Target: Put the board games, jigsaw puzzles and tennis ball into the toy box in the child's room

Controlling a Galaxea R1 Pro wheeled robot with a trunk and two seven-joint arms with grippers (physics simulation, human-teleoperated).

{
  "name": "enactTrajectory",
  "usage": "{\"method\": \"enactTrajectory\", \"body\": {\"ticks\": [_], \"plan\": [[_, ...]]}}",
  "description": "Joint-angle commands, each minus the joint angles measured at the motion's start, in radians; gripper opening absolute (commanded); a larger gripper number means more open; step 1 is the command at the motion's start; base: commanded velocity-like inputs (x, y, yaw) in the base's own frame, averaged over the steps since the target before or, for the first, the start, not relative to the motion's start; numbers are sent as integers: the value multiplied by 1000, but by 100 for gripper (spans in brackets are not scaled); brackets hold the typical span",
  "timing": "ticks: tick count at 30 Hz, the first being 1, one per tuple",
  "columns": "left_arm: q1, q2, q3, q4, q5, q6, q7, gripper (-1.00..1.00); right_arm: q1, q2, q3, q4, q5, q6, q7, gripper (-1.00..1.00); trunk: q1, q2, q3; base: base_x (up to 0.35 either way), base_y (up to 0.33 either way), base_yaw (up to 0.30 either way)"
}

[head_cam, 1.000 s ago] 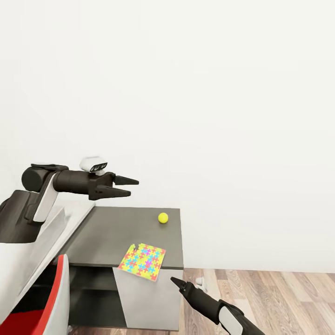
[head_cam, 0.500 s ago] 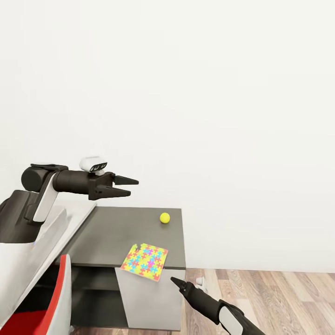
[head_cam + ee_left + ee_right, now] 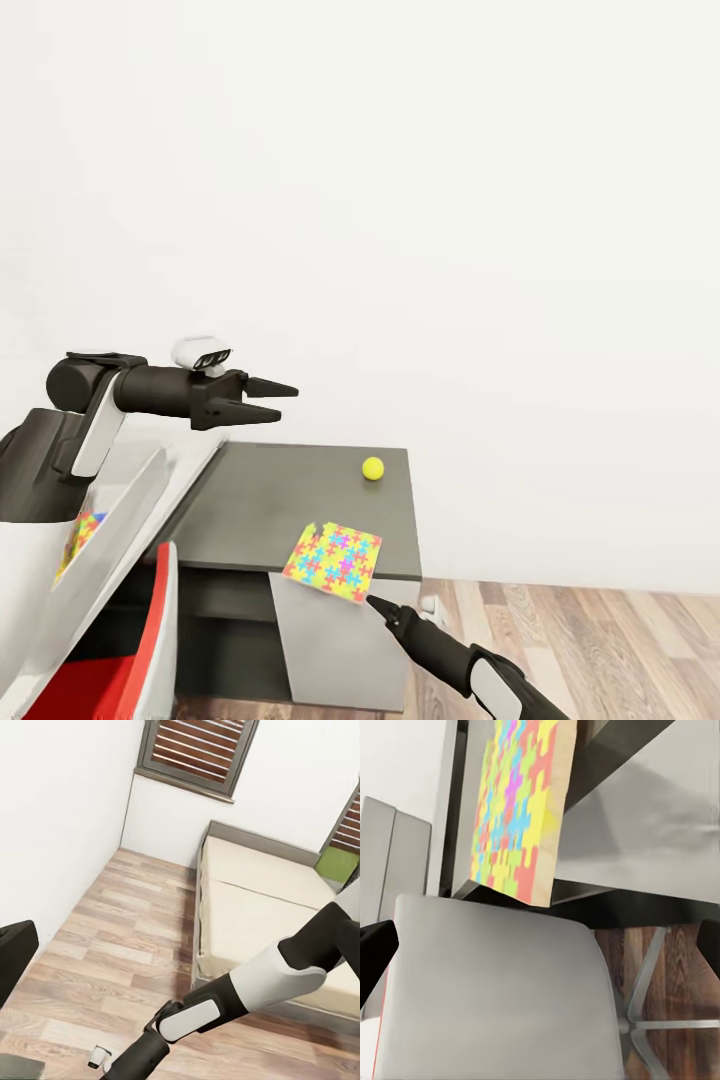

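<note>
Nearest me, my right tool (image 3: 372, 601) sits low at the front edge of the dark section of the bench (image 3: 250, 500), its tip just beside the corner of a jigsaw puzzle (image 3: 334, 561). I can't tell how far its fingers are parted. That puzzle lies flat on the dark top and overhangs the front edge; the right wrist view catches its bright mosaic face (image 3: 517, 802) above the grey back of the swivel chair (image 3: 495, 997). The chair's red-and-white back (image 3: 150, 650) shows down at my left. Beside it, a second jigsaw puzzle (image 3: 78, 535) shows over the rim of the toy box (image 3: 120, 520). Further back, the tennis ball (image 3: 373, 468) rests on the dark top, near the far right corner. My left tool (image 3: 280, 400) hangs above the bench, fingers wide open and holding nothing. Its wrist camera looks across the wood floor (image 3: 112, 945) to the bed (image 3: 255, 907).
</note>
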Motion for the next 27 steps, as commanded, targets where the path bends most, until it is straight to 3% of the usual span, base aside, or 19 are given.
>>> {"method": "enactTrajectory", "body": {"ticks": [1,15,27], "plan": [[-1,1,-1,0,3,11,-2,100,-1,-1,4,0,-10,7,0,100,0,-1,-1,0,5,221],[-1,-1,-1,0,3,11,-2,100,-1,-1,3,0,-10,7,1,100,0,-1,-1,0,1,55],[-1,1,-2,0,3,11,-2,100,-1,-1,1,0,-10,7,2,100,0,-1,-1,0,0,161]]}}
